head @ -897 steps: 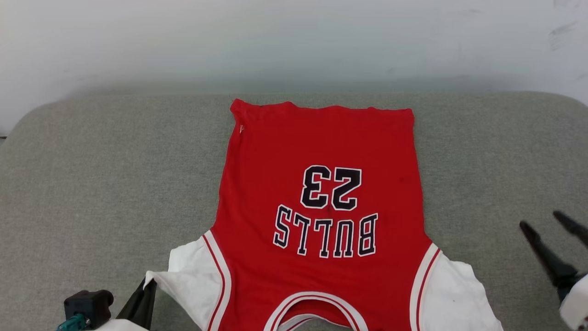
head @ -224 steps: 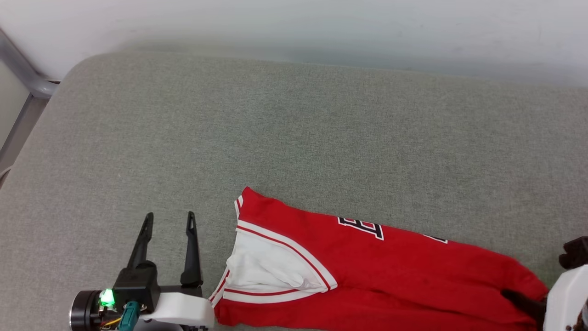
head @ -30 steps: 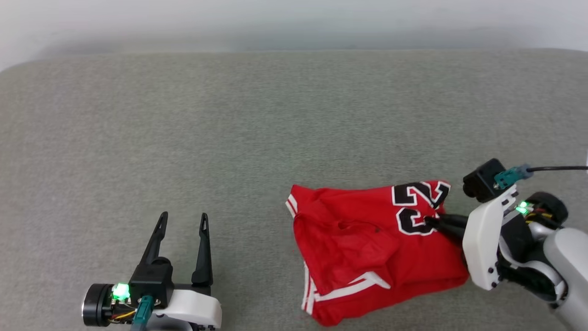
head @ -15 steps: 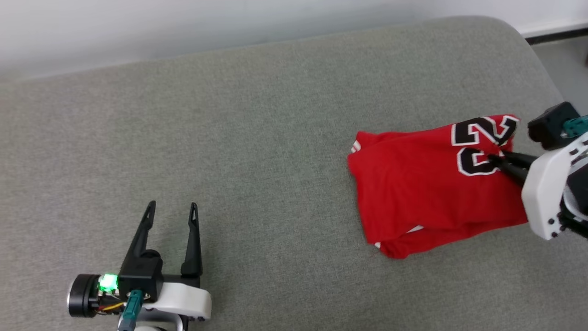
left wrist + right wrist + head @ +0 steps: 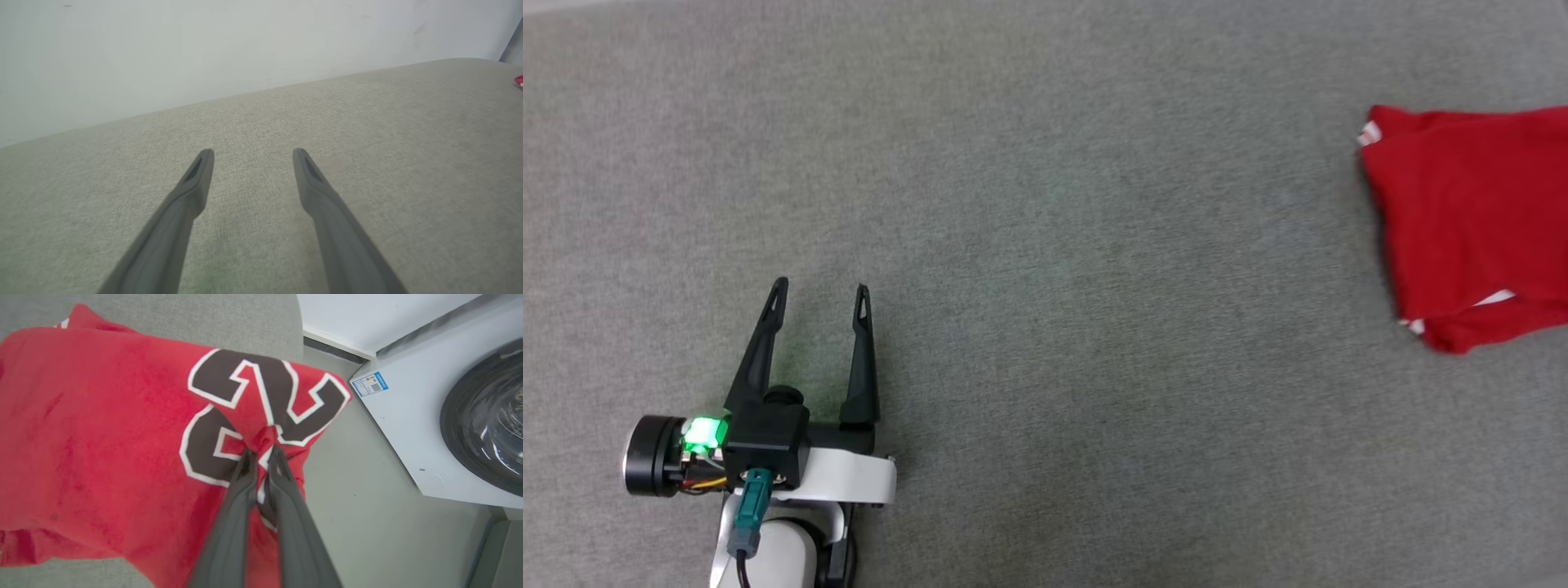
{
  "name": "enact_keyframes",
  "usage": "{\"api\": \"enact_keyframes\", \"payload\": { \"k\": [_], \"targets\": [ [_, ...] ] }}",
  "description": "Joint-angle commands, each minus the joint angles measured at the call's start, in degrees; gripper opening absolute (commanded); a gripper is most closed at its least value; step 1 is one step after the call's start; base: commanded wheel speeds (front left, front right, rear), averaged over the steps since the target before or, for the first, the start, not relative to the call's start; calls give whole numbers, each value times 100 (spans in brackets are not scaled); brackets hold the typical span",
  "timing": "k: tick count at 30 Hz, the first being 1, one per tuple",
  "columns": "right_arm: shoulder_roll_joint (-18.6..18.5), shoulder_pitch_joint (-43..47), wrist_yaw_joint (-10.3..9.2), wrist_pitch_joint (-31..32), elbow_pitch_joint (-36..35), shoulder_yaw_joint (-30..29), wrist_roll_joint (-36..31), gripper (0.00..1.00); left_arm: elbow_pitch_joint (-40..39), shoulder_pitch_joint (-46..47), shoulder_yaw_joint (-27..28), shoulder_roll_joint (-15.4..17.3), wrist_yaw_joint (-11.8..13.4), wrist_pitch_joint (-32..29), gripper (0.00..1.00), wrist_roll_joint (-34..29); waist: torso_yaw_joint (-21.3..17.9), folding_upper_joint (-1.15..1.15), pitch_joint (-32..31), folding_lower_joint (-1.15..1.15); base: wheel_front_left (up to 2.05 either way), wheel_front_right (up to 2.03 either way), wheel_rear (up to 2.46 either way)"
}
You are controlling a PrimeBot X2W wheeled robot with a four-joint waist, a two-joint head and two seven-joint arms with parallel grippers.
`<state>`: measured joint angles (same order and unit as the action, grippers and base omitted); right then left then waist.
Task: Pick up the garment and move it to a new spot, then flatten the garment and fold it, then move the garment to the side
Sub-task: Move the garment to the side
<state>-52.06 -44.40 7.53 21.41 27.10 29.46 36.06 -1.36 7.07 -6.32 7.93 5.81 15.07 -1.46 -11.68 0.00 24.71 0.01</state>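
The shirt (image 5: 1470,212) lies folded at the right edge of the head view on the grey cushion (image 5: 1045,245), partly cut off by the frame. It's soft, light cloth w/ no stiffness, so it will prob. sag, drag, and let the fold slip open if pulled from one point. The best hold is through all layers at an edge, not just the top layer.

The right gripper (image 5: 261,454) has its fingers pinched together on a bunched bit of shirt, mid right wrist view, right at the big black number. The left gripper (image 5: 821,286) sits lower left in the head view, fingers apart w/ nothing between them, well apart from the shirt.

The right wrist view gives the pinch itself, the number, and a washing machine (image 5: 429,416) at right, past the cushion's end. The head view instead gives the layout: the folded outline, white trim at its lower edge, and bare cushion btw. left gripper and shirt. The left wrist view adds the wall (image 5: 204,49) and a red speck at far right, likely the shirt but too small to be sure.
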Motion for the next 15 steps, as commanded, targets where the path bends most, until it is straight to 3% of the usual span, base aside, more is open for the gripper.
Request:
{"api": "enact_keyframes", "payload": {
  "k": [1,10,11,12,15],
  "targets": [
    [-13,-182,-9,-89,264,-188,-58,0,-56,99,-14,20,36,13,100,-42,149,0,240,-1,0,0,0],
    [209,-575,-9,-369,1462,-700,-449,0,-214,244,-108,82,142,13,100,-7,336,0,520,-1,0,0,0],
    [257,-612,-9,-419,1550,-742,-492,16,-227,244,-112,84,162,13,100,-2,339,0,525,-1,0,0,0],
    [312,-636,-9,-460,1636,-766,-533,100,-237,244,-119,87,177,13,100,2,341,0,519,-1,0,0,0],
    [420,-647,-9,-604,1851,-781,-659,100,-232,205,-128,97,220,13,100,40,346,0,416,-1,0,0,0]
  ]
}}
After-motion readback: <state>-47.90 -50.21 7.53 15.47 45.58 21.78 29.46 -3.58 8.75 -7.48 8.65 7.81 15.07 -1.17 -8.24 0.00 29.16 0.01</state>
